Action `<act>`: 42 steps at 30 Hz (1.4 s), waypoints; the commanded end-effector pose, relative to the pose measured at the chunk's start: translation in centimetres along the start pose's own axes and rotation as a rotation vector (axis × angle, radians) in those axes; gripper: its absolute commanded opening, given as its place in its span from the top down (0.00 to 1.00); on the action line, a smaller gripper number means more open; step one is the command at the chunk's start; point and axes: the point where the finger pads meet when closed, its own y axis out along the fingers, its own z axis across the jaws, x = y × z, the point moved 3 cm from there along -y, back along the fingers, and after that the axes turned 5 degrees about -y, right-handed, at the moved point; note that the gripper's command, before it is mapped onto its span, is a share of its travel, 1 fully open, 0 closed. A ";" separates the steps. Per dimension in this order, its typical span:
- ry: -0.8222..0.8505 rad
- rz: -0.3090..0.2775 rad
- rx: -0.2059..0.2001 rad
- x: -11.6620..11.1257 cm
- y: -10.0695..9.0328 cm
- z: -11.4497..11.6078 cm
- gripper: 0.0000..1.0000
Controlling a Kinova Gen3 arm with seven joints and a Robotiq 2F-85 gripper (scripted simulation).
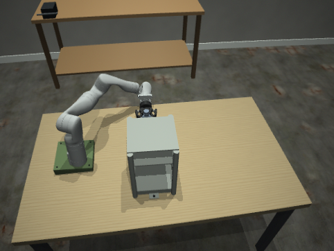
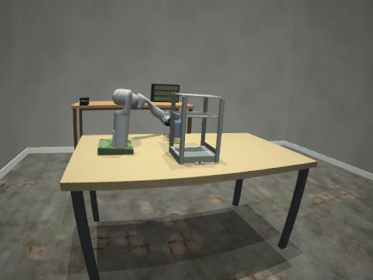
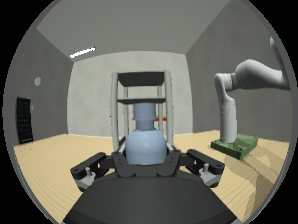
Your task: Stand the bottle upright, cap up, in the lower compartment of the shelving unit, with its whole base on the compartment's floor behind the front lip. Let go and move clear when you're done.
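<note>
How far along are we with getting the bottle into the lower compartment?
Done: the gripper is shut on the pale blue bottle, which stands cap up between the fingers. In hand: the bottle hangs at the back of the shelving unit, outside its frame and above the table. Left: carrying it into the lower compartment, setting its whole base on the floor behind the front lip, and releasing.

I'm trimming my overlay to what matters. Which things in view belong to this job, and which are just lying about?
Job:
- pale blue capped bottle, upright
- black end effector, shut on the bottle
- grey open-frame shelving unit
- light wooden table

Lying about:
- brown wooden side table with a lower shelf
- small black box on it
- dark panel behind
</note>
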 end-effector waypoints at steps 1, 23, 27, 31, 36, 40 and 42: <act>0.006 -0.009 -0.002 -1.2 -0.3 0.2 1.00; 0.006 -0.009 -0.002 -2.7 -0.3 0.3 1.00; 0.006 -0.009 -0.002 -2.7 -0.3 0.3 1.00; 0.006 -0.009 -0.002 -2.7 -0.2 0.3 1.00; 0.006 -0.009 -0.002 -2.7 0.1 0.3 1.00; 0.006 -0.009 -0.002 -2.7 0.2 0.3 1.00; 0.006 -0.009 -0.002 -2.7 0.4 0.3 1.00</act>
